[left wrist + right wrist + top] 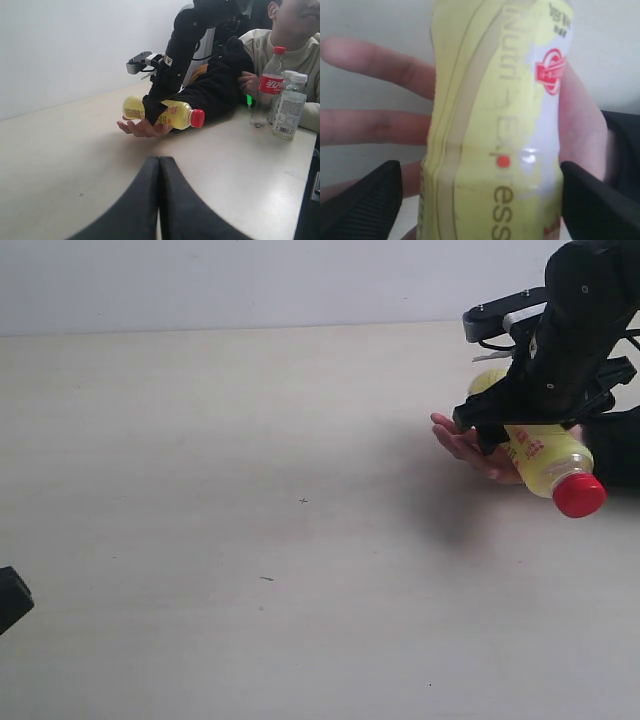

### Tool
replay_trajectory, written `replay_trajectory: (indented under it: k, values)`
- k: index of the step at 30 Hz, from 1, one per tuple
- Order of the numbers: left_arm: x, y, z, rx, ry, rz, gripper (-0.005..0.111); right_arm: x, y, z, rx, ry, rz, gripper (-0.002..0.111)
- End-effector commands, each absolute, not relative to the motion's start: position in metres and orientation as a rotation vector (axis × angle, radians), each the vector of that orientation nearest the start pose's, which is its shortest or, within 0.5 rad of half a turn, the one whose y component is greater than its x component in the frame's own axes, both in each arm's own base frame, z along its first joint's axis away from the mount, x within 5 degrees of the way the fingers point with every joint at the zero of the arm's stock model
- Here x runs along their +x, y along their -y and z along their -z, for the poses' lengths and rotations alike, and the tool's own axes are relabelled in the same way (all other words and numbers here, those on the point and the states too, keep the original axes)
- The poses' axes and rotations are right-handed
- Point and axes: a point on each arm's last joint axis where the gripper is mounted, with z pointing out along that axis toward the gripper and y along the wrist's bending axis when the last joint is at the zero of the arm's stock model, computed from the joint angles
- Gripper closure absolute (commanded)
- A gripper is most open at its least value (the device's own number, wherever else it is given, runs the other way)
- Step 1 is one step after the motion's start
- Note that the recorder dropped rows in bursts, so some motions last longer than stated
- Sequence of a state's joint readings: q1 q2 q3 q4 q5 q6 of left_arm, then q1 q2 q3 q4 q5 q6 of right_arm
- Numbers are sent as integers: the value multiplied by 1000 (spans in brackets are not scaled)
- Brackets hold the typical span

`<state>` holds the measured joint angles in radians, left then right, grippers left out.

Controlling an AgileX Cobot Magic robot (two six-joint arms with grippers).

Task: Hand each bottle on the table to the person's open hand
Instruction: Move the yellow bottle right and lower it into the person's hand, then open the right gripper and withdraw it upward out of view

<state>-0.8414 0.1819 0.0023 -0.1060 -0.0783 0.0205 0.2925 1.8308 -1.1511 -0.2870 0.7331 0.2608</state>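
Note:
The yellow bottle with its red cap lies sideways on the person's open hand, palm up just above the table. My right gripper straddles the bottle's middle. In the right wrist view the yellow bottle sits between the jaws of the right gripper: one finger is at its side, the other stands off with a gap, and the hand's fingers show behind. My left gripper is shut and empty, far off at the table's near left.
In the left wrist view a clear bottle with a red label and two white-labelled bottles stand together on the table's far side, in front of a seated person. The black sleeve lies along the table behind the hand.

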Motion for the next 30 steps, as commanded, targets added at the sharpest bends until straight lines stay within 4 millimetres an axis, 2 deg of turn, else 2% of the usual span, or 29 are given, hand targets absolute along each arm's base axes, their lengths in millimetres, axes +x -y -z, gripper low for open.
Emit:
replay_trajectory:
  k: [1,26,30]
  values:
    - [48,53,-209,587,-1513,716,107,343,-84,-180,-315,-2818,207,28]
    - [48,53,-209,587,-1513,716,107,325,-79,-262,-273,-2547,127,28]
    - [48,53,-209,587,-1513,716,107,316,-75,-285,-283,-2472,147,28]
